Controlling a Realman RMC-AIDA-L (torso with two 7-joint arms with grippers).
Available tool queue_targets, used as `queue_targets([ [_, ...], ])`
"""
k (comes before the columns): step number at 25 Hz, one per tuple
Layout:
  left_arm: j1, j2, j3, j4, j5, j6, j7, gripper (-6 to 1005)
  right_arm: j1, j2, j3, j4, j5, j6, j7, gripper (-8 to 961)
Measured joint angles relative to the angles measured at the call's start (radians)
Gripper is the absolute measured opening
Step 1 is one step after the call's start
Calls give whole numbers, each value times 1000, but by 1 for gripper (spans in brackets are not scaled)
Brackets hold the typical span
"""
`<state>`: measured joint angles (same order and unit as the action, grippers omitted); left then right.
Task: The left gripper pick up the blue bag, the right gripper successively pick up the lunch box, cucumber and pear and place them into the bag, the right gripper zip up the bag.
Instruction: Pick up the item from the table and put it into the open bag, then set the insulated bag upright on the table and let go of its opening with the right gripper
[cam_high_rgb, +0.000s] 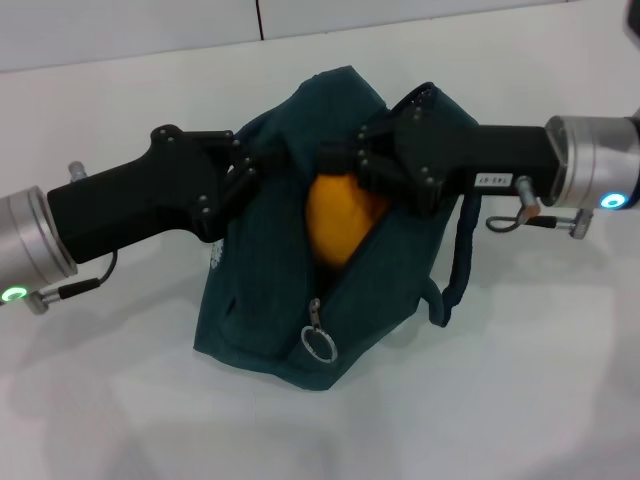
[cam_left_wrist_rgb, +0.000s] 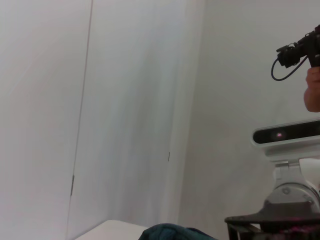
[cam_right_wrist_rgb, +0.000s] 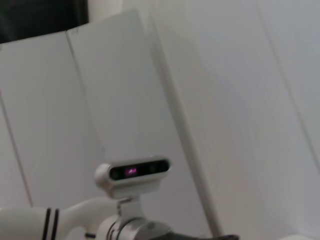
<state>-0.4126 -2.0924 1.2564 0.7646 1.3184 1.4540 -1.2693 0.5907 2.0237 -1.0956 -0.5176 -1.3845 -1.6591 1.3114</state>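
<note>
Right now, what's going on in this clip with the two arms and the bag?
The left gripper is holding up one side of the blue bag on the white table. The right gripper is at the bag's open top, holding a yellow-orange pear in the opening. The zip is undone, its ring pull hanging low on the front. Anything else inside the bag is hidden.
</note>
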Motion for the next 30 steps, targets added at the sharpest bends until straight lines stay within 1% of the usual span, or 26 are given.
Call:
queue_targets([
  [6,-19,1,-10,-40,-10,-7,6,47,-3,2,-19,-4,27,-11,-33,139],
  [11,-15,2,-11,-45,-16,-17,10,47,-9,0,-15,-8,53,-28,-34,146],
  [15,-12,2,-14,-59,-30,-20,23,47,-52,-11,-10,-37,109,-69,-46,288],
  [17,-11,3,-23,-68,-38,-22,31,47,-96,-25,-11,-86,97,-99,-51,359],
  [18,-10,3,-31,-73,-40,-22,35,47,-115,-33,-12,-109,78,-118,-51,375],
  [21,-9,4,-50,-92,-41,-27,45,47,-172,-71,-8,-171,8,-190,-49,422],
  [22,-8,4,-52,-96,-41,-30,47,47,-190,-89,-7,-183,-7,-214,-45,438],
  [24,-6,6,-54,-103,-41,-42,51,47,-217,-116,-6,-180,-19,-239,-41,428],
  [26,-5,5,-54,-108,-41,-55,60,47,-237,-128,3,-154,-26,-222,-42,419],
  [27,-5,5,-54,-109,-41,-60,63,47,-244,-128,8,-139,-33,-207,-43,414],
  [30,-7,4,-50,-110,-41,-68,65,47,-251,-116,20,-109,-81,-141,-50,399],
])
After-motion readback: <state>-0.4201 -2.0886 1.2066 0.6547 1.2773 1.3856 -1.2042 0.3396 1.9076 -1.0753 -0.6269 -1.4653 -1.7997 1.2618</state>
